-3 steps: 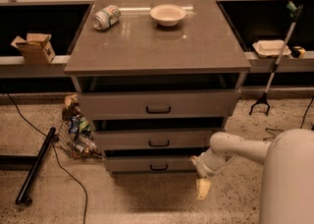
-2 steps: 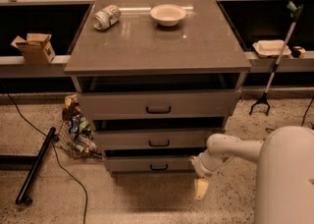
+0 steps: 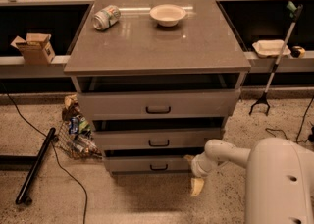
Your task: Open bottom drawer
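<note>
The bottom drawer [image 3: 132, 164] is the slimmest grey front of three in the cabinet, low near the floor, with a small black loop handle [image 3: 158, 167] at its centre. My gripper [image 3: 195, 179] hangs from the white arm at the drawer's right end, just in front of the cabinet's lower right corner. One pale fingertip [image 3: 196, 186] points down toward the floor; the other finger pokes out to the left of the wrist, toward the drawer. The gripper is to the right of the handle and apart from it.
The middle drawer [image 3: 158, 138] and top drawer [image 3: 158, 104] sit above. A can [image 3: 106, 16] and a bowl [image 3: 168, 14] lie on the cabinet top. A bag of litter [image 3: 74, 132] lies left of the cabinet, with a black pole [image 3: 35, 165] nearby, and a grabber tool [image 3: 274, 66] is right of the cabinet.
The arm and gripper have shifted slightly left, toward the cabinet's lower right corner. The drawers have not moved.
</note>
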`<state>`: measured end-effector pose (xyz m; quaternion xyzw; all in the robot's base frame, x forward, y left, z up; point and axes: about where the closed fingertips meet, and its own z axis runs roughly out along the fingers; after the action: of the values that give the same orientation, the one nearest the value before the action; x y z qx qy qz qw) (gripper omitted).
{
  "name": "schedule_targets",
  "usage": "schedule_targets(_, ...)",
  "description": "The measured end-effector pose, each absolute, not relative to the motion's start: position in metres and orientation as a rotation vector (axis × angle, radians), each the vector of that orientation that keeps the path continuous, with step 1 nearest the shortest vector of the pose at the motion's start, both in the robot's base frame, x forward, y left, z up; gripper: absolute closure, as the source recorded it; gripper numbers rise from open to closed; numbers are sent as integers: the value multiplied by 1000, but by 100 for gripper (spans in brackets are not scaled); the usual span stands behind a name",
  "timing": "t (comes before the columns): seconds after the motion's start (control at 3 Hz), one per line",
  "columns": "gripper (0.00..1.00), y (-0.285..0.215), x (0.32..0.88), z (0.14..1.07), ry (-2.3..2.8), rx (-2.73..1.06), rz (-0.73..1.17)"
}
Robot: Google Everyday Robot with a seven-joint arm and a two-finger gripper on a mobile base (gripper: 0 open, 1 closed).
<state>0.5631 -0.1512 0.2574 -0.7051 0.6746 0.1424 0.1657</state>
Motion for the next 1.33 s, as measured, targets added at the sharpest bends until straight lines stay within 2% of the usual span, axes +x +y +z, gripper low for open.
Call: schedule_targets(1.33,0,-124,625,202,1809,-1984,301)
